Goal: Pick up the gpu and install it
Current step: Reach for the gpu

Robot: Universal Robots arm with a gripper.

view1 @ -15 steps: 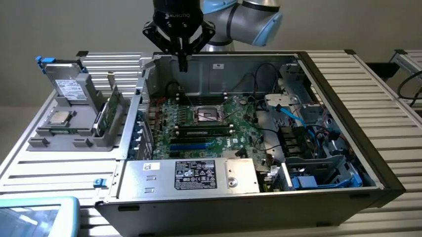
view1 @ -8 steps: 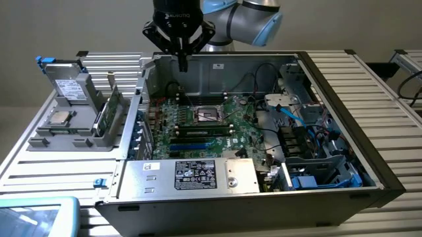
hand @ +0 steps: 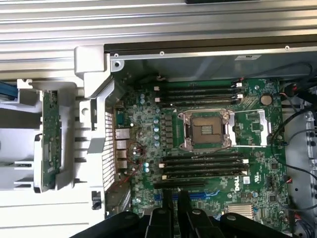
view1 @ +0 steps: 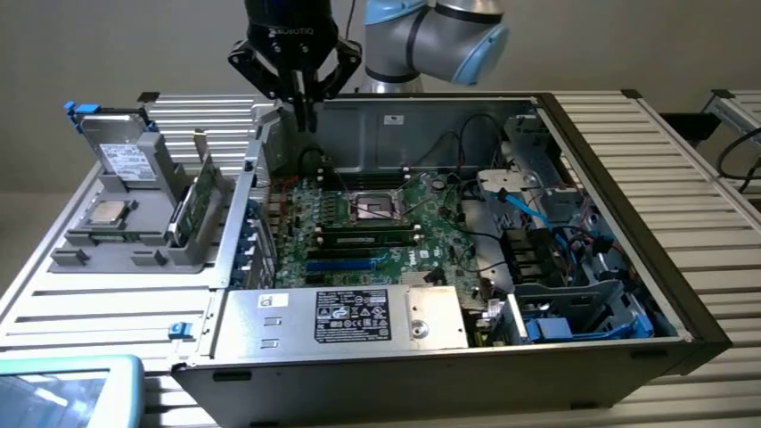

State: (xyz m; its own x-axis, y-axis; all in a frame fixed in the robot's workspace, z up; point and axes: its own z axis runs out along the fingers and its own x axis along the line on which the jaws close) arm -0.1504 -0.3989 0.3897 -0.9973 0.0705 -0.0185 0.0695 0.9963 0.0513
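Two containers stand on the slatted tabletop (view1: 696, 160).

1. Open computer case (view1: 416, 392), taking up the middle of the tabletop and the side at the exterior view's right. Contents:
   - green motherboard (view1: 356, 223) with a bare processor socket (view1: 378, 207)
   - one memory stick (view1: 369, 239) seated in a slot
   - silver power supply box (view1: 356, 316) with a label, along the near wall
   - blue-trimmed drive cage (view1: 583, 312) in the near corner
   - loose cables (view1: 523, 205)

2. Grey holder (view1: 84, 241), by the tabletop edge at the exterior view's left. Contents:
   - silver drive (view1: 119, 156) with a white label
   - silver chip (view1: 107, 211) lying flat
   - gpu (view1: 191, 201), standing on edge in the slot nearest the case

Claw (view1: 305, 120): it hangs over the case's far corner on the holder's side, above the motherboard. The gpu sits lower and to one side, outside the case wall, apart from the claw and untouched. The claw is slightly open and empty.

Hard to make out:
- The gpu shows edge-on in the wrist view (hand: 49, 139), so its cooler face cannot be seen.
- A blue-rimmed object (view1: 60, 383) is cut off at the tabletop's near corner.
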